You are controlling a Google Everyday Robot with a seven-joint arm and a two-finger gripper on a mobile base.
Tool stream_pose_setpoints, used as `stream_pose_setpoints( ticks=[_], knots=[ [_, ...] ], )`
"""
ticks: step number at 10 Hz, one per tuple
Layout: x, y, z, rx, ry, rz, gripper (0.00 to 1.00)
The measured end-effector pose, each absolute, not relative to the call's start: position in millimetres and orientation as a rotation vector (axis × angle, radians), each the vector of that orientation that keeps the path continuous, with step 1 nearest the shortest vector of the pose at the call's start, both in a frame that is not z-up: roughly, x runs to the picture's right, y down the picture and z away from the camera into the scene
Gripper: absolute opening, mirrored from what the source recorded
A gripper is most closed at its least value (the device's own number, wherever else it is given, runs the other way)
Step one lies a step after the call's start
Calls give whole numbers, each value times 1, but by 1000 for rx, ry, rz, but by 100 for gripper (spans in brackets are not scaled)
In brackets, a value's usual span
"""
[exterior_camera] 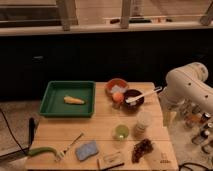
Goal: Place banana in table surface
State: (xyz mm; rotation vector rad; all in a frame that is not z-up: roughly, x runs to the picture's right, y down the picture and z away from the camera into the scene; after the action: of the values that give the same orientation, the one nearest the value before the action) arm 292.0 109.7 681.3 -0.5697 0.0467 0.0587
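Banana (74, 100) lies left-right in tray (48, 102); end effector (167, 116) right of table surface (100, 131).

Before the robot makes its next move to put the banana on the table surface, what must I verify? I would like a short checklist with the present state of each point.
1. Banana visible and uncovered: ok, it lies alone in the green tray.
2. Gripper close to the banana: not ok, it hangs by the table's right edge, far from the tray.
3. Banana held: not ok.
4. Bare spot on the table surface: ok, just in front of the tray.
5. Free way to the tray: not ok, the orange bowl and dark bowl stand between.
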Motion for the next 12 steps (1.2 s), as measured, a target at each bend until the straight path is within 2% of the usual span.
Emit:
stream_pose_setpoints(
  ticks=[3, 12],
  knots=[
    [287, 113, 679, -567, 52, 36, 80],
    [195, 113, 677, -549, 21, -70, 80]
  ],
)
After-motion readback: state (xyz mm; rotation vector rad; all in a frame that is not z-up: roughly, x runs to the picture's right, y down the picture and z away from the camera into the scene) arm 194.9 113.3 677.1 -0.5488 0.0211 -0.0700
